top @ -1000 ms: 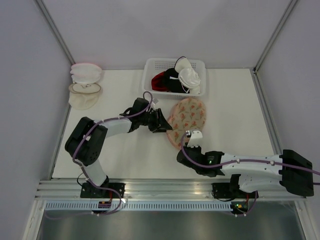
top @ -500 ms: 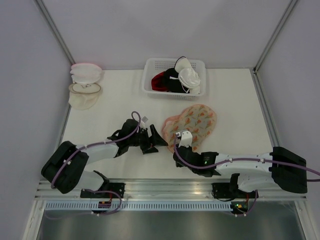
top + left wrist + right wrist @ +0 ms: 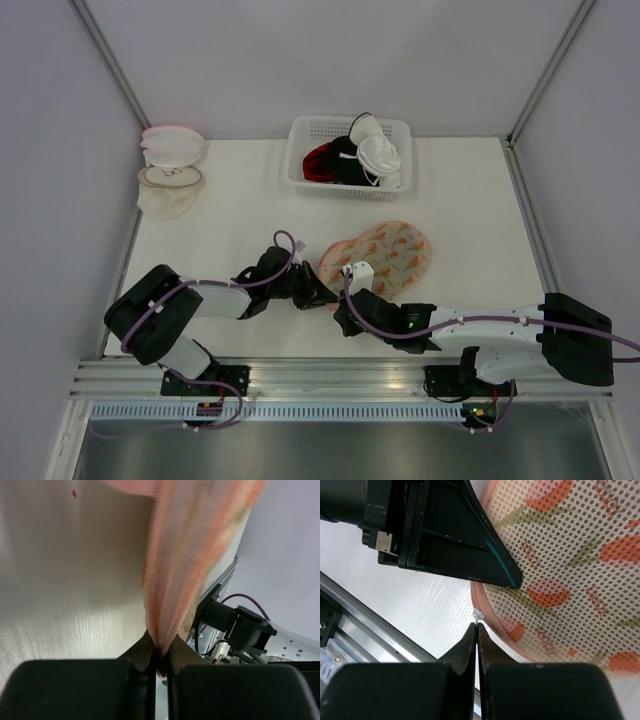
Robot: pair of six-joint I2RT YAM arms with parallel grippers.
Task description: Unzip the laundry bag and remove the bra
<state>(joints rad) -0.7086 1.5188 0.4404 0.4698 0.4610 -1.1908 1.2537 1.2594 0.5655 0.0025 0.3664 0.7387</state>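
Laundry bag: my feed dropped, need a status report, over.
Left gripper shut on laundry bag edge. Right gripper shut, tips at white zipper tab. Bag looks zipped. Nothing blocking.

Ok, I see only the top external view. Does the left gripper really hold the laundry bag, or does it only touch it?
Observer: It holds it. In the left wrist view the left gripper is shut on a fold of the laundry bag.
Operator: And the right one?
Observer: In the right wrist view the right gripper is shut on a small white tab at the bag's pink trim.
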